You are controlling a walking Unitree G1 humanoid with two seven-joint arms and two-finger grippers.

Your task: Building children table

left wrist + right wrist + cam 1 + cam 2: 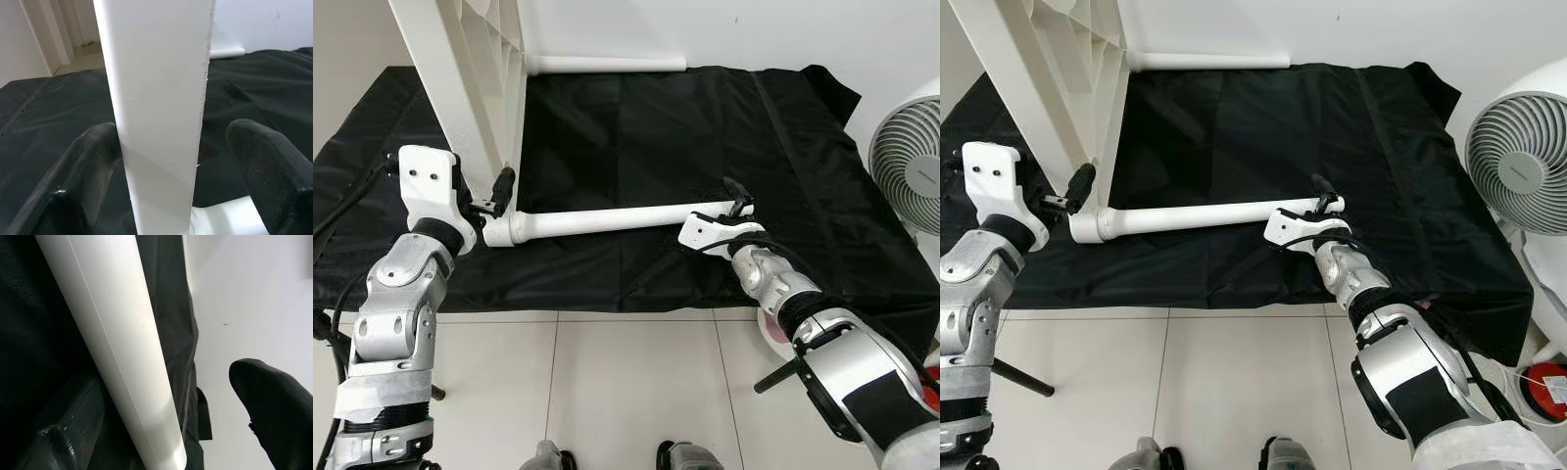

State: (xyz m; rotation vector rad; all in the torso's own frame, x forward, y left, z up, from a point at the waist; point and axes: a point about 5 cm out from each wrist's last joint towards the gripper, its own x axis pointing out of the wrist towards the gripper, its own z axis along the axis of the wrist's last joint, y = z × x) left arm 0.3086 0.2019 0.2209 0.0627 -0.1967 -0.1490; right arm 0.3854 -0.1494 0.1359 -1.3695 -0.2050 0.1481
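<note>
The table top (470,69) is standing tilted on the black mat (636,127); I'm bracing its edge between my spread left gripper (491,196) while the right gripper (736,201), loosely straddling the leg (607,221), is keeping it square to the corner socket.

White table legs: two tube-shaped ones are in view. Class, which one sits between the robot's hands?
The near leg, lying crosswise on the black cloth between the left hand and right hand. The other leg lies by the wall.

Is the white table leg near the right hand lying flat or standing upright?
Lying flat: the white table leg stretches across the black cloth, its free end at the right hand.
</note>
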